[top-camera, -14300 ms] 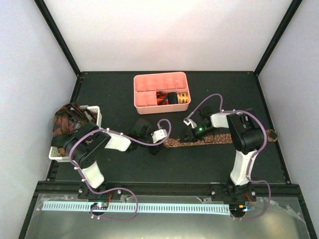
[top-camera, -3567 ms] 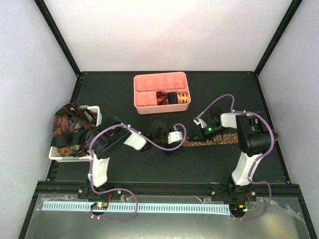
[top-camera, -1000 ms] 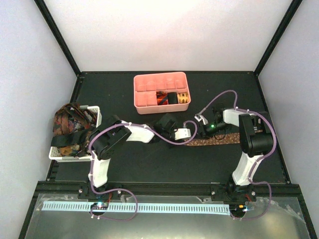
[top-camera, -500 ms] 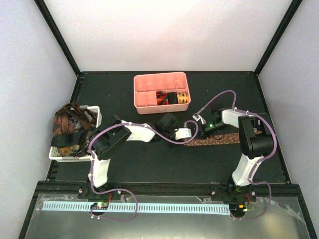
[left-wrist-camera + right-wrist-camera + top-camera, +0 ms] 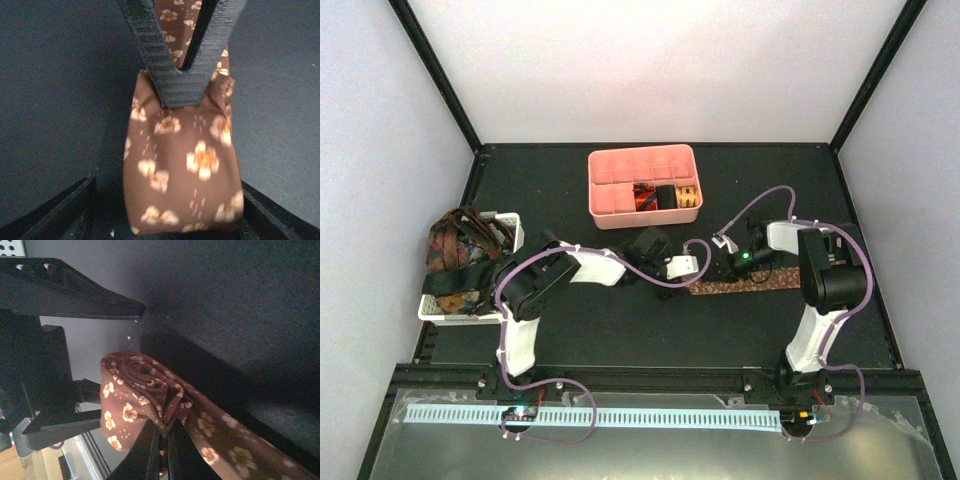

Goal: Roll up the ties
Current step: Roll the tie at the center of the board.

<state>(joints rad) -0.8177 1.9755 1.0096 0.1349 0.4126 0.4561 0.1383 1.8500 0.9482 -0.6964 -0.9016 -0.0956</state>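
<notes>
The brown tie with small flowers (image 5: 752,284) lies flat on the dark table (image 5: 570,330), and its left end is wound into a roll (image 5: 180,165). My right gripper (image 5: 162,442) is shut on the roll (image 5: 132,390), pinching its layers from one side; its ribbed fingers (image 5: 172,75) show from the left wrist. My left gripper (image 5: 167,212) is open, its jaws standing on either side of the roll. In the top view the two grippers meet at the roll, left (image 5: 700,275) and right (image 5: 722,268).
A pink compartmented tray (image 5: 620,200) at the back holds rolled red-orange (image 5: 642,197), black (image 5: 666,196) and gold (image 5: 688,195) ties. A white slotted basket (image 5: 512,228) at the left edge holds a heap of loose ties (image 5: 460,248).
Over the earlier frames the roll has travelled right along the tie, the flat tail has shortened, and the left arm has reached further right. In the last second almost nothing moved.
</notes>
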